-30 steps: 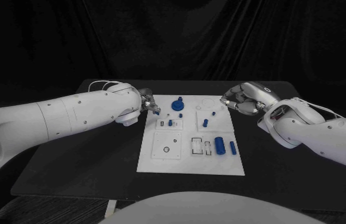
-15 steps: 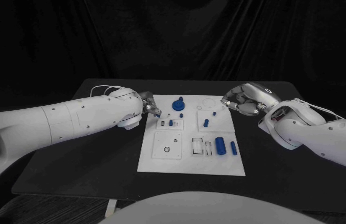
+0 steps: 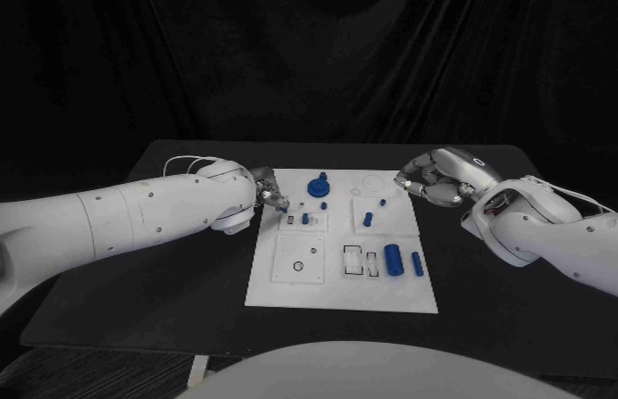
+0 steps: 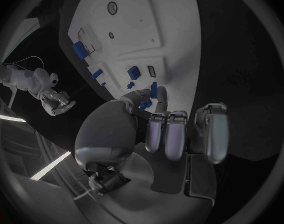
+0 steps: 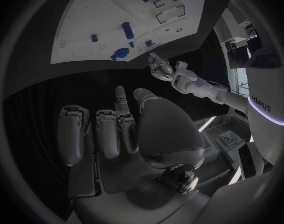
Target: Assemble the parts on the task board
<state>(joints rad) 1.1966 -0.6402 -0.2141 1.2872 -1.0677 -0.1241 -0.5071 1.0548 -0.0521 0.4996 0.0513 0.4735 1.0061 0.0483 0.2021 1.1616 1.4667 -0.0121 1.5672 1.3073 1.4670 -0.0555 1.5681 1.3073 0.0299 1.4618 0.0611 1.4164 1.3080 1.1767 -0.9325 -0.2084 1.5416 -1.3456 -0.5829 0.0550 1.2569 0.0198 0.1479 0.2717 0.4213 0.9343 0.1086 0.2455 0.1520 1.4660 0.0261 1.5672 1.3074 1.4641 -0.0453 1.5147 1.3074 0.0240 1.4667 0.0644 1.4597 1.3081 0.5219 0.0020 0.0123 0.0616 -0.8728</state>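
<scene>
The white task board lies in the middle of the table. My left hand hovers at the board's far left edge and pinches a small blue part between thumb and a finger; its other fingers are curled. On the board stand a round blue piece with a knob, a blue block, short blue pegs and two blue cylinders. My right hand hangs just off the board's far right corner, fingers curled in with nothing in them.
The black table has bare room on both sides of the board. A square plate with a small hole and open rectangular slots sit in the board's near half. Dark curtains hang behind the table.
My left arm has edged slightly right and nearer the board's left edge, still pinching the blue part. The right hand has not moved.
</scene>
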